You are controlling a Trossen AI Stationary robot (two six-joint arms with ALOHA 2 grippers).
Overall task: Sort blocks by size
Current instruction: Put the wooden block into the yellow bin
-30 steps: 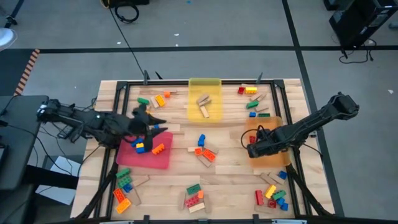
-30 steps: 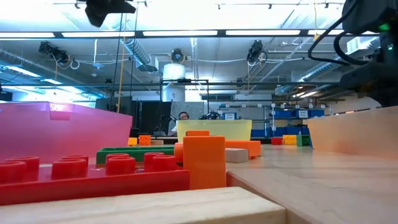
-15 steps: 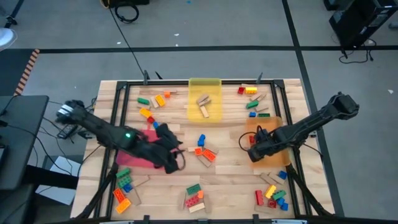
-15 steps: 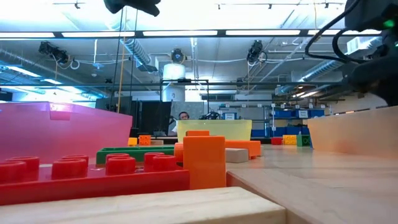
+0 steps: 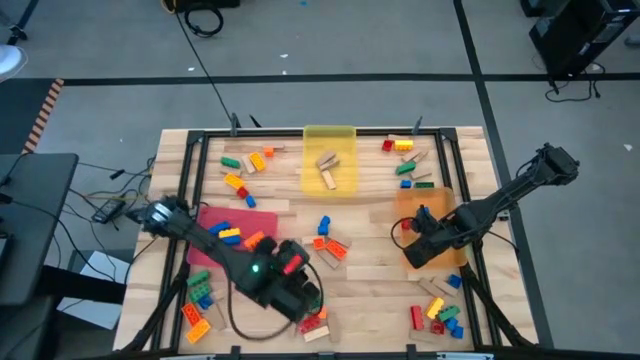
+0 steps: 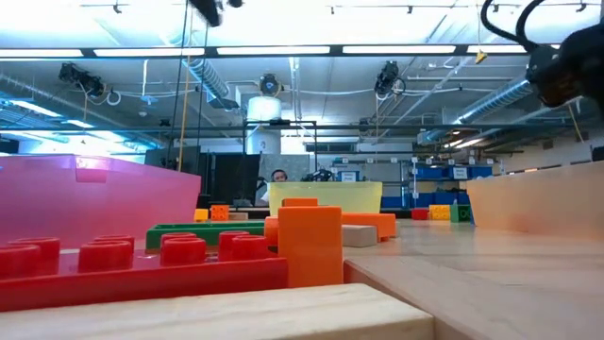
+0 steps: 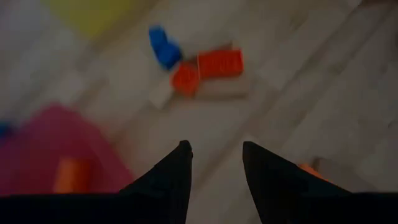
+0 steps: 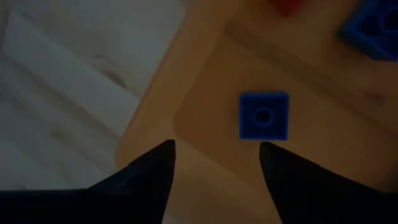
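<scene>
Red brick [image 6: 142, 269], orange brick [image 6: 310, 244] (upright), pink tray [image 6: 94, 198]

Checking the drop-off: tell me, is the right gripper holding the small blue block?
No. In the right wrist view the blue block lies on the orange tray, beyond the open right gripper.

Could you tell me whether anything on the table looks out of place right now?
Nothing looks damaged. Unsorted blocks lie in loose heaps round the table; the yellow tray holds tan blocks, and a small blue block sits in the orange tray.

Your wooden table [image 5: 370, 262] carries 3 trays: yellow tray [image 5: 329, 160] at 12 o'clock, red tray [image 5: 228, 218] at 9, orange tray [image 5: 447, 215] at 3; loose blocks [image 5: 330, 246] mid-table.
</scene>
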